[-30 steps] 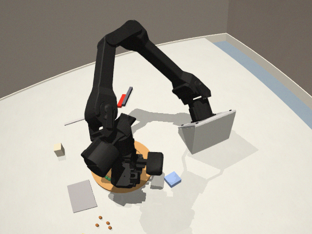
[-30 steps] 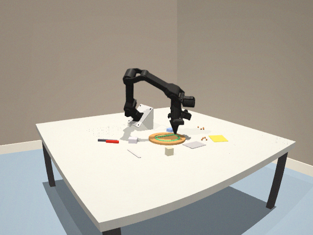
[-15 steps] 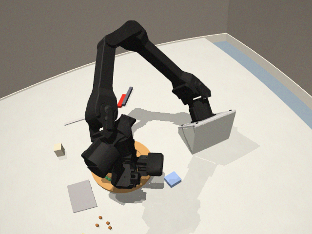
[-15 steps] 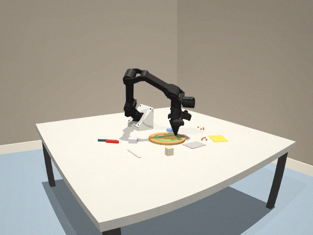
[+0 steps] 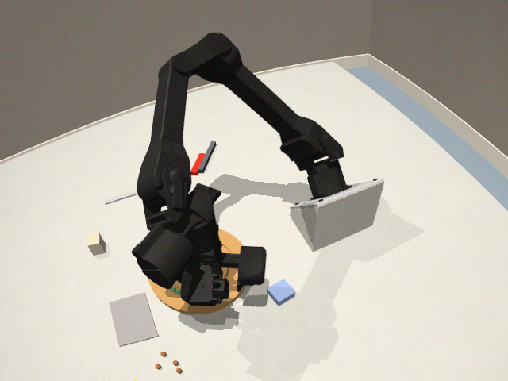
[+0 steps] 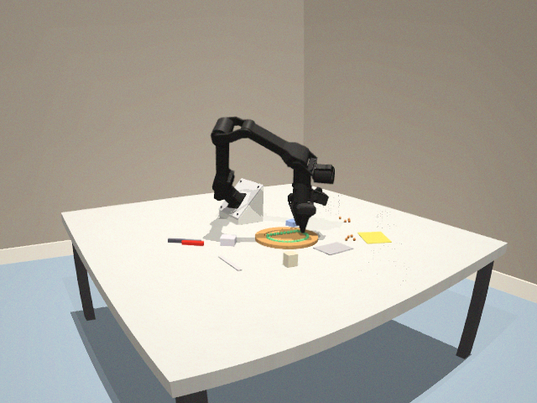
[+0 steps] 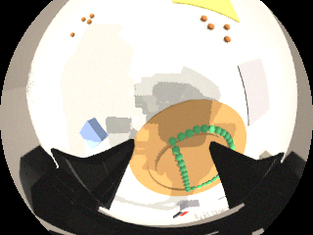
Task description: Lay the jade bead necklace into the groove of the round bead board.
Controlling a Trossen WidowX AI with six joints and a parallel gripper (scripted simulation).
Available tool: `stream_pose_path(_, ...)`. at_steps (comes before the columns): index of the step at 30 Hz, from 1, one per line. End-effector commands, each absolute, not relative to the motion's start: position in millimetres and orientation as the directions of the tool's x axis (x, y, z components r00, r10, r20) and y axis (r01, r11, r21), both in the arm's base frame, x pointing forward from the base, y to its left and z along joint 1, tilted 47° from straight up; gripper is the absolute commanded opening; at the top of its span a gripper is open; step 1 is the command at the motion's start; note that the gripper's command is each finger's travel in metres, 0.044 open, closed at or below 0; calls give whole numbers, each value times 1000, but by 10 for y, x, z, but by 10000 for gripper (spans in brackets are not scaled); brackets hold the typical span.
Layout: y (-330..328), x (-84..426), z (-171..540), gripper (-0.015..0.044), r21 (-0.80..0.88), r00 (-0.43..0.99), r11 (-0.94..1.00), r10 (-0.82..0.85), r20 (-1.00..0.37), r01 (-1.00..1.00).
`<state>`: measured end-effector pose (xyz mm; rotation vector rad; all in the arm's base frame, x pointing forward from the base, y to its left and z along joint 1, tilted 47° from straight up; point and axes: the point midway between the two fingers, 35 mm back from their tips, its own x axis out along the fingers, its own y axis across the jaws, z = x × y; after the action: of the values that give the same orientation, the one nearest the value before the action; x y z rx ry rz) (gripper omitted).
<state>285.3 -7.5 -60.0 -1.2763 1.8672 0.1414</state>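
Observation:
The round orange bead board [image 5: 233,240] [image 6: 260,238] [image 7: 230,112] lies flat on the table. The jade bead necklace [image 5: 175,290] [image 7: 189,133] lies on it. In the wrist view its far and right side curves along the board, while its left side runs nearly straight across the middle. The groove's left arc shows bare there. Part of the necklace is hidden behind the right finger. My gripper [image 6: 303,229] [image 7: 172,143] is open and empty, low over the board, with beads showing between and beyond its fingertips. In the top view the arm hides the fingers.
A blue block [image 5: 281,291] [image 7: 93,131] and a grey sheet [image 5: 133,320] [image 6: 333,248] [image 7: 254,90] flank the board. A beige cube [image 5: 96,243] [image 6: 289,259], a white block [image 6: 227,239], a thin strip [image 6: 229,263], a red-and-dark bar [image 6: 192,243], a yellow sheet [image 6: 374,237] and several small brown balls lie around.

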Motion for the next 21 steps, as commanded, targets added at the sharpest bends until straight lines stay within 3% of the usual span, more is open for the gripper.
stream_pose_path(1, -67, 2851, -596, 440, -348, -123, 479, -710, -693, -806)
stream_pose_path(11, -67, 2851, -596, 440, -348, -123, 479, -710, -693, -806)
stream_pose_path(14, -105, 2850, -515, 361, -442, -123, 554, -710, -694, -706)
stream_pose_path(21, -292, 2811, -139, 177, -711, -123, 702, -709, -694, -41)
